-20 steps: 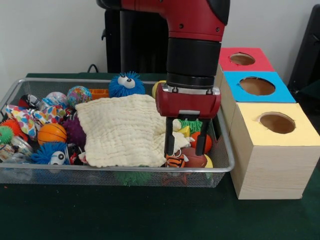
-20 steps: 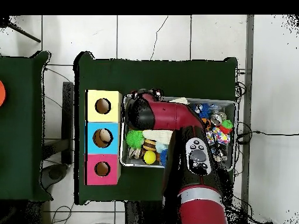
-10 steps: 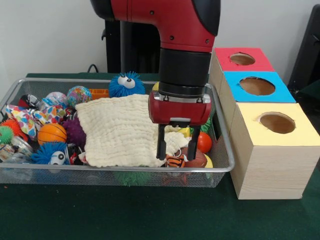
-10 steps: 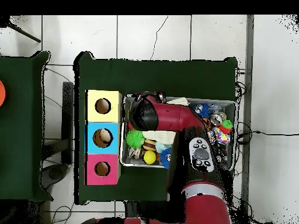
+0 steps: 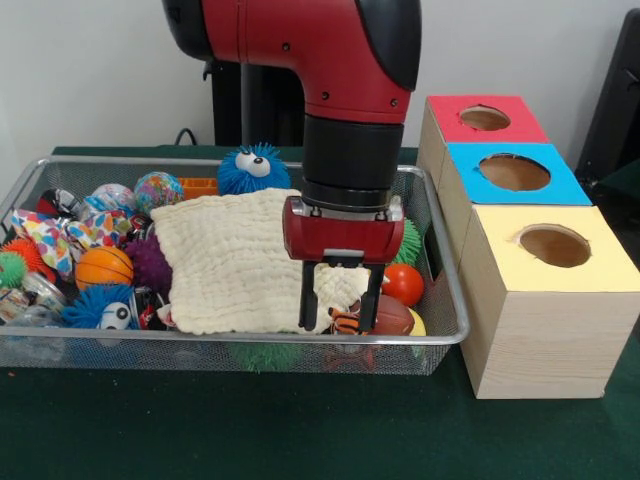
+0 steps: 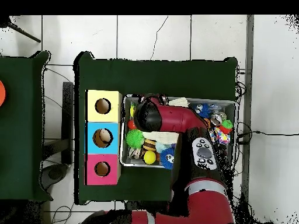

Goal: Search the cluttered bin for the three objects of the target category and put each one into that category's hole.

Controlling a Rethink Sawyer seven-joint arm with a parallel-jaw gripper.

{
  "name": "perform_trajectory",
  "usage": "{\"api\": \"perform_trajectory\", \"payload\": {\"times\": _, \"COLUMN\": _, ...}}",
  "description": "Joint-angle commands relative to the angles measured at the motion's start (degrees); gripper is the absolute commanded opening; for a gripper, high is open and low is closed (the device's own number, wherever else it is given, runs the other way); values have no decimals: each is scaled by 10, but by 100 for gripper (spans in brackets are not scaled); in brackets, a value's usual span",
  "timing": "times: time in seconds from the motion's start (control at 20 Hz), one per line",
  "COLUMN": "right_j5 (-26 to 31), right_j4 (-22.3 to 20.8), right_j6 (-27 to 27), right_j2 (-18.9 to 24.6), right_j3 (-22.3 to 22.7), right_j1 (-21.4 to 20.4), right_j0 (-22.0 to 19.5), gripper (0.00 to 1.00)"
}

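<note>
The search step is in hand: the gripper [image 5: 340, 303], fingers spread, is set astride the cloth [image 5: 240, 262] corner in the bin [image 5: 445, 330], which needs pinching and lifting next.

Boxes with a round hole on top: you have three in a row, one red [image 5: 483, 117], one blue [image 5: 512, 172], one yellow [image 5: 548, 250].
Wire bins: one [image 5: 240, 350].
Cream cloths: one [image 5: 238, 262], spread over the toys.
Blue fuzzy toys with eyes: two, one at the back [image 5: 253, 169], one at the front corner [image 5: 103, 308].
Orange basketballs: one [image 5: 103, 267].
Red balls: one [image 5: 403, 284].
Purple spiky balls: one [image 5: 151, 264].
</note>
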Motion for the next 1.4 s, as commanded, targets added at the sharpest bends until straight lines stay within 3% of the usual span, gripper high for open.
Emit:
{"api": "perform_trajectory", "payload": {"times": 0.05, "right_j5": -34, "right_j4": -27, "right_j6": 71, "right_j2": 12, "right_j3": 27, "right_j1": 33, "right_j0": -3, "gripper": 100}}
{"api": "perform_trajectory", "payload": {"times": 0.25, "right_j5": -44, "right_j4": -21, "right_j6": 87, "right_j2": 5, "right_j3": 40, "right_j1": 37, "right_j0": 9, "gripper": 100}}
{"api": "perform_trajectory", "payload": {"times": 1.0, "right_j5": 3, "right_j4": -7, "right_j6": 83, "right_j2": 8, "right_j3": 65, "right_j1": 19, "right_j0": 17, "gripper": 100}}
{"api": "perform_trajectory", "payload": {"times": 1.4, "right_j5": -22, "right_j4": -12, "right_j6": 82, "right_j2": 14, "right_j3": 49, "right_j1": 56, "right_j0": 17, "gripper": 100}}
